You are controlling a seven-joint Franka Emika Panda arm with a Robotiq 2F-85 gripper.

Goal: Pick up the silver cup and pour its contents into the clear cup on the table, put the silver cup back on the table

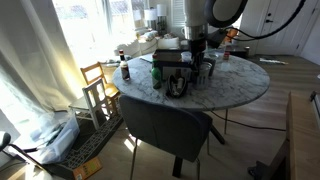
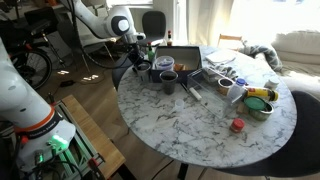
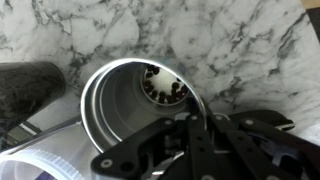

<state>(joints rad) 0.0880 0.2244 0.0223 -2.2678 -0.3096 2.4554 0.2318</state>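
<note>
Wrist view: the black pincer [image 3: 195, 122] comes in from the bottom edge, its linkages converging right at the near rim of the silver cup [image 3: 125, 105]. The fingers look drawn close together there, but I cannot tell whether they actually clamp the wall. The cup is a plain round cylinder of shiny metal with a thin bright rim and smooth, reflective inner walls. Dark bits lie around the edge of its pale floor. Behind it spreads the table [image 3: 235, 40], white with grey marble veining. Whether the cup stands on it or hangs just above cannot be seen. To the left, just beside the cup, lies a matte dark cylinder [image 3: 28, 85], and a pale translucent rim [image 3: 45, 160] curves in at the near left corner.

In an exterior view the white arm [image 2: 100, 20] reaches down to the far left part of the round tabletop, the pincer low beside a dark tray [image 2: 188, 55] and two dark cups [image 2: 168, 82]. To the right sit a bowl [image 2: 262, 103] and a small red thing [image 2: 237, 125]. In an exterior view a dark chair [image 1: 165, 125] stands at the near edge, and the cup shows under the pincer, just right of the tray
</note>
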